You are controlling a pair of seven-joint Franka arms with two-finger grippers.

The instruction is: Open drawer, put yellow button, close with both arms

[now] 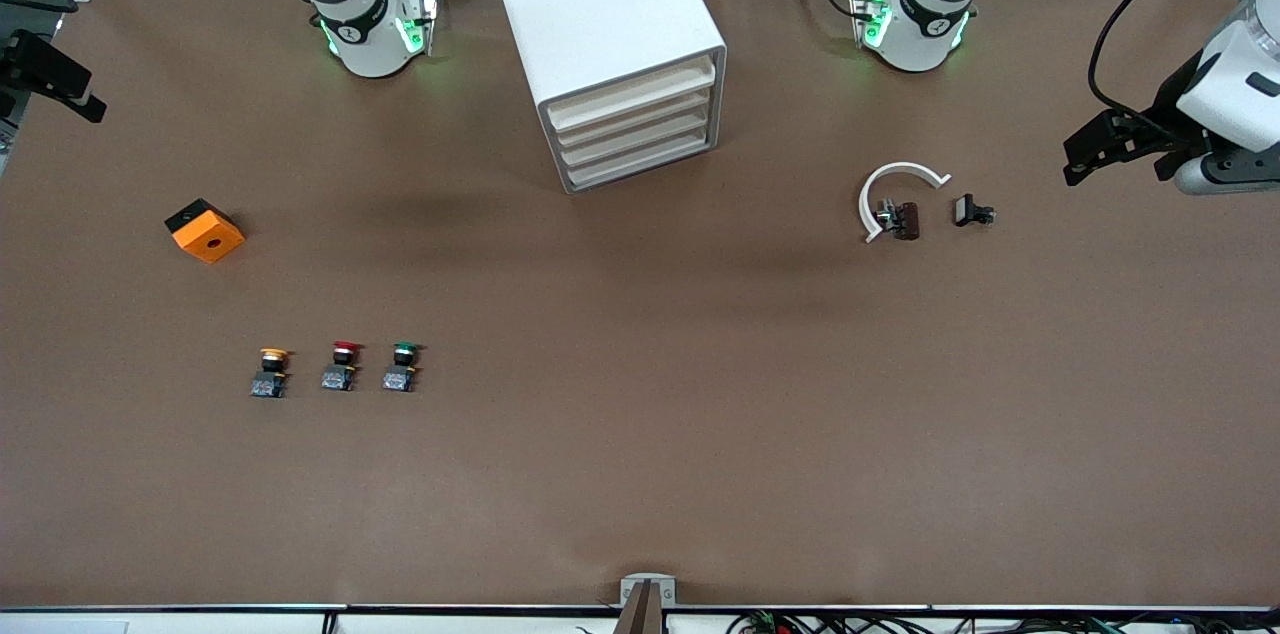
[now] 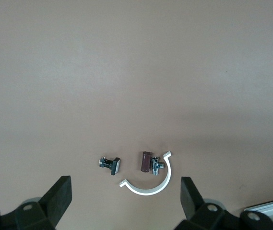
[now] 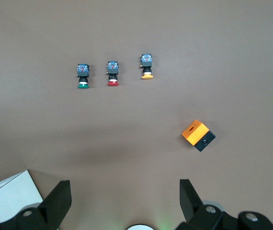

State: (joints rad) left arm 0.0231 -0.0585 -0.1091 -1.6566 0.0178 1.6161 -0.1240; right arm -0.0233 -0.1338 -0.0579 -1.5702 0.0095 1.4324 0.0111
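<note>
The white cabinet (image 1: 600, 24) stands at the robots' edge of the table, all four drawers pushed in; the drawer (image 1: 632, 95) is the uppermost. The yellow button (image 1: 271, 372) stands nearer the front camera toward the right arm's end, beside a red-capped button (image 1: 342, 366) and a green-capped button (image 1: 402, 366); it also shows in the right wrist view (image 3: 147, 66). My right gripper (image 1: 70, 89) is open and empty, high over the table's edge at the right arm's end (image 3: 124, 200). My left gripper (image 1: 1085, 154) is open and empty, high over the left arm's end (image 2: 125, 196).
An orange and black block (image 1: 205, 230) lies between the right gripper and the buttons. A white C-shaped clip (image 1: 893, 194), a brown part (image 1: 907, 220) and a small black part (image 1: 972, 211) lie near the left gripper. A cabinet corner (image 3: 6, 196) shows in the right wrist view.
</note>
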